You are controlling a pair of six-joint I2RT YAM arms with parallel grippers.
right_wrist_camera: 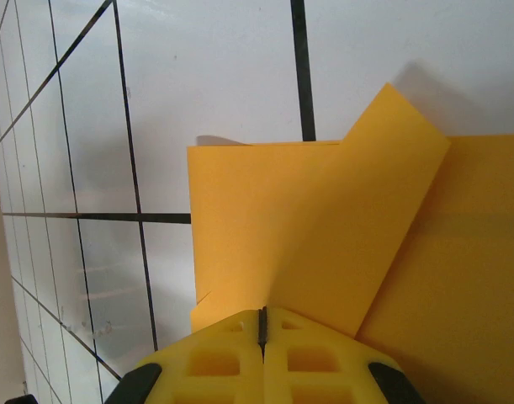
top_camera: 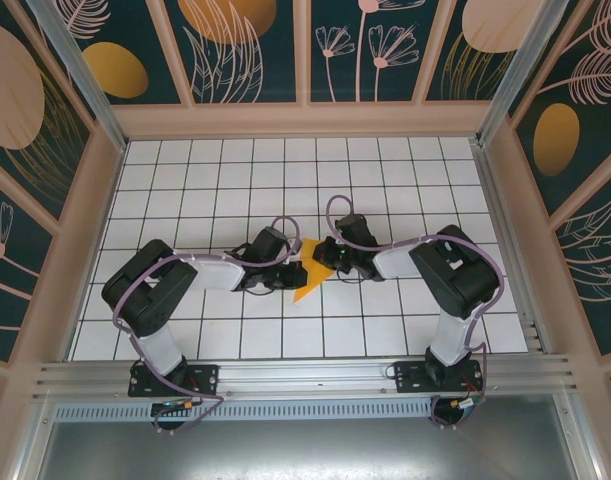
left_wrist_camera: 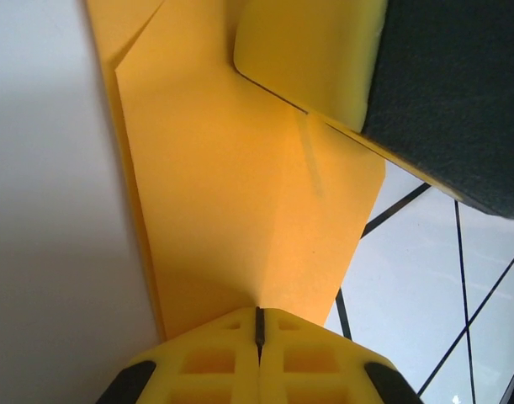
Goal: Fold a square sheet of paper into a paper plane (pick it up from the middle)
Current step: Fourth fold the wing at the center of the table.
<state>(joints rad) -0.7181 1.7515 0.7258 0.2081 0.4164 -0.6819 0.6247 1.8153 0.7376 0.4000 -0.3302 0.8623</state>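
Walled by floral panels (top_camera: 255,50), the white tiled surface (top_camera: 385,190) carries folded paper (top_camera: 307,283), pinched by the left gripper (left_wrist_camera: 258,324) at 9 o'clock, the right gripper (right_wrist_camera: 262,320) at 3.

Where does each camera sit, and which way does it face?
Top external: above, behind the bases, looking down on the white tiled table; left arm and right arm meet at the folded orange-yellow paper sheet.
Left wrist: looks along the shut yellow left gripper onto the paper.
Right wrist: likewise, along the shut right gripper.
Shared: all three see the paper and table.
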